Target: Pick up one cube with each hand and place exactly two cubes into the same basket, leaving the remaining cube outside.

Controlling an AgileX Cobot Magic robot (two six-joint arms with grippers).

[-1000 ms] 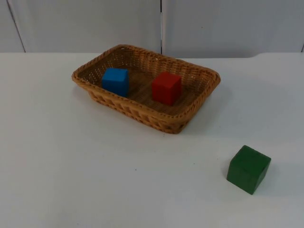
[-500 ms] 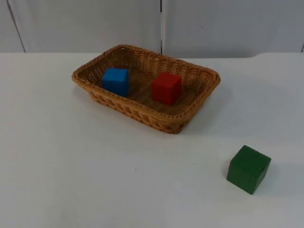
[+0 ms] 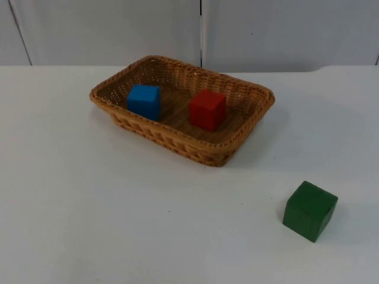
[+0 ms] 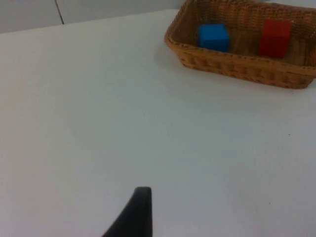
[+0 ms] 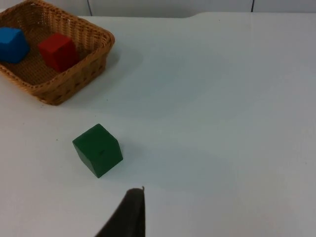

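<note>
A woven wicker basket (image 3: 177, 141) stands at the back middle of the table. Inside it a blue cube (image 3: 144, 101) rests at the left and a red cube (image 3: 207, 109) at the right, a gap between them. A green cube (image 3: 310, 210) sits on the bare table at the front right, well apart from the basket. My left gripper (image 4: 136, 215) hangs back over bare table, well in front of the basket's left end. My right gripper (image 5: 129, 215) is drawn back too, a short way from the green cube (image 5: 98, 149), touching nothing.
The white table top (image 3: 89, 207) ends at the grey partition wall (image 3: 118, 29) behind the basket. Open table surface lies in front of and to the left of the basket.
</note>
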